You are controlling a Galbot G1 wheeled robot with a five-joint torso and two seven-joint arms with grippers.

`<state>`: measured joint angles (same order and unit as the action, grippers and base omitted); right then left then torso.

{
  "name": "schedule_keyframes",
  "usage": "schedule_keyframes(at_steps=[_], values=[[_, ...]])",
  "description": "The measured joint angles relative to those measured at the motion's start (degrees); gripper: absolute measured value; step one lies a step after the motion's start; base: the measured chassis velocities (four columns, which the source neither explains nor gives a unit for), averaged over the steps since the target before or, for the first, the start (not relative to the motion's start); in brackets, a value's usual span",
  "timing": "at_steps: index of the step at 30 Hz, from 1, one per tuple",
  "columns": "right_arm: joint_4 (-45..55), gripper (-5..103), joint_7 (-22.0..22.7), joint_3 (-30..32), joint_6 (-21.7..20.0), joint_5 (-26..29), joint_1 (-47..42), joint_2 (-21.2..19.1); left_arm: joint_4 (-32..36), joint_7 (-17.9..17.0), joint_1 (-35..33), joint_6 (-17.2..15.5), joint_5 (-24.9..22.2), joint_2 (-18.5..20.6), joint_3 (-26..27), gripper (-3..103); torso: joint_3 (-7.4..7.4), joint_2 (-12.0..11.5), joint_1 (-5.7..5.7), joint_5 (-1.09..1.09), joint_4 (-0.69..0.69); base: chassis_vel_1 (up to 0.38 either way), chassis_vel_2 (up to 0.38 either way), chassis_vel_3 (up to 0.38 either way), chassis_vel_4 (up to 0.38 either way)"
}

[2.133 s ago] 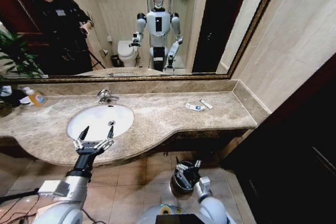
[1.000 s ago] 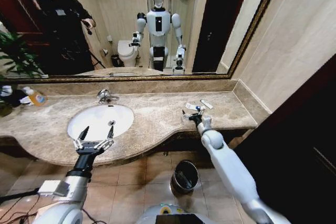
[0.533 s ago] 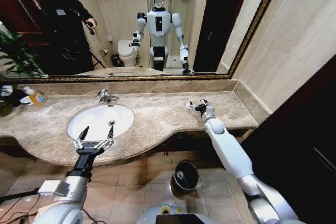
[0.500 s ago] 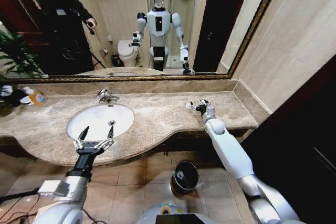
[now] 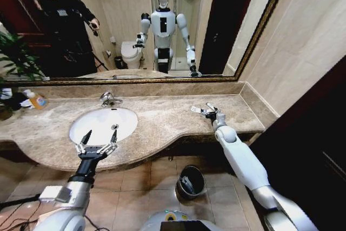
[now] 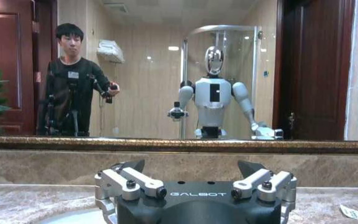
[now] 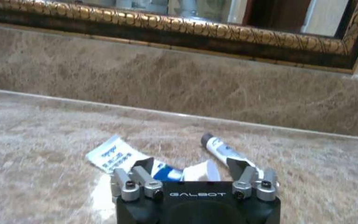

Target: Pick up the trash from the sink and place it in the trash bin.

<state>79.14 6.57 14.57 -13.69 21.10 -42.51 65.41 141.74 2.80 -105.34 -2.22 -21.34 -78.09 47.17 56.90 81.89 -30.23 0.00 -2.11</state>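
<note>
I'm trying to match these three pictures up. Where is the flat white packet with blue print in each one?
Head view: the white packet lies on the marble counter right of the sink, beside the right gripper.
Right wrist view: the packet lies on the counter by the open fingers.
Left wrist view: what looks like its corner shows at the picture's edge.
Shared landmark: the gold mirror frame.

Bare marble lies open on both sides of the right gripper point(image 7: 194, 173) — only the white-blue tube point(image 7: 221, 150) and flat packet point(image 7: 114, 154) sit at its fingertips, with the backsplash point(image 7: 166, 84) walling off the space just beyond them.
</note>
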Motion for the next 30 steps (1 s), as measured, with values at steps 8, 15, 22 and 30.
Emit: schedule_keyframes(at_steps=[8, 15, 22, 30], values=[[0.8, 46, -0.06, 0.26, 0.51, -0.01, -1.32, -0.76, 0.0, 0.0, 0.0, 0.0, 0.0, 0.0, 0.0, 100, 0.0, 0.0, 0.0, 0.0, 0.0, 0.0, 0.0, 0.0, 0.0], [2.06, 33, 0.62, 0.59, 0.61, 0.07, -2.01, -1.04, 0.0, 0.0, 0.0, 0.0, 0.0, 0.0, 0.0, 100, 0.0, 0.0, 0.0, 0.0, 0.0, 0.0, 0.0, 0.0, 0.0], [4.71, 33, 1.79, 0.68, 0.4, -0.03, -3.7, -1.03, 0.0, 0.0, 0.0, 0.0, 0.0, 0.0, 0.0, 100, 0.0, 0.0, 0.0, 0.0, 0.0, 0.0, 0.0, 0.0, 0.0], [12.9, 18, 3.84, 1.1, -1.01, 0.36, -7.31, -1.88, 0.0, 0.0, 0.0, 0.0, 0.0, 0.0, 0.0, 100, 0.0, 0.0, 0.0, -0.01, 0.0, 0.0, 0.0, 0.0, 0.0]])
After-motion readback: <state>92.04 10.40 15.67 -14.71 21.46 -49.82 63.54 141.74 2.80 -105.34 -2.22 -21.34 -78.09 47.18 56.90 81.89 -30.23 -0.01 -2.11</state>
